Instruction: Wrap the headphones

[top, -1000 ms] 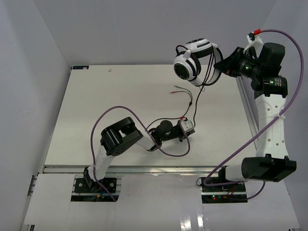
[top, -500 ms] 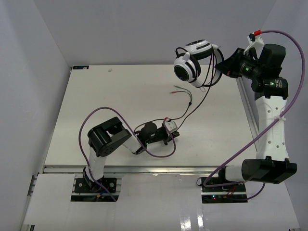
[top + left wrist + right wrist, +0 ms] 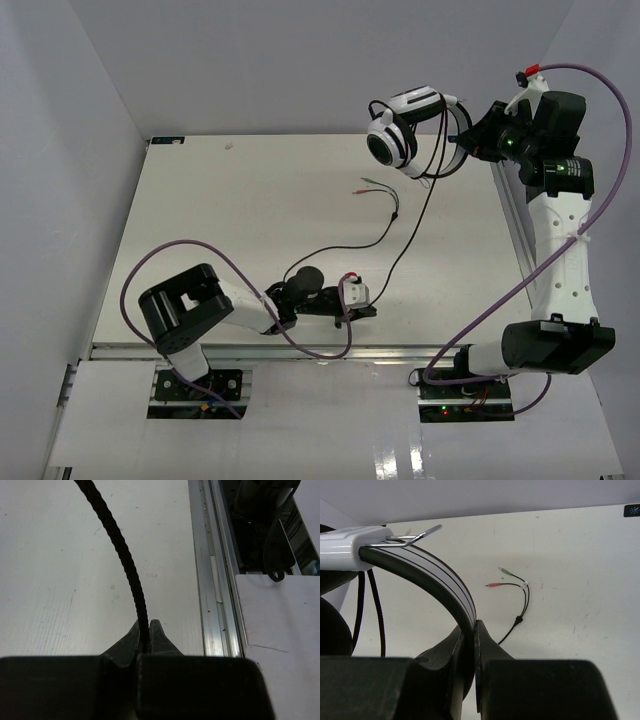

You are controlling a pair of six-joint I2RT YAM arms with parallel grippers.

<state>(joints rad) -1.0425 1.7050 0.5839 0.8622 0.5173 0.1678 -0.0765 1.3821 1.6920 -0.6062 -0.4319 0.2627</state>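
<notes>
Gripping one headphones [image 3: 390, 142]: left hand [image 3: 145, 632], right hand [image 3: 469, 632]

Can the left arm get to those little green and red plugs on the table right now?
Probably yes: the plugs lie bare on the table with nothing between, but the left end effector is shut on the cord, so it would have to let go first.

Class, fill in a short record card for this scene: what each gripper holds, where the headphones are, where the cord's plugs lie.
left gripper: shut on the cord, near the table's front edge
right gripper: shut on the headband
headphones: raised off the table, far right
plugs: lying loose on the table
</notes>
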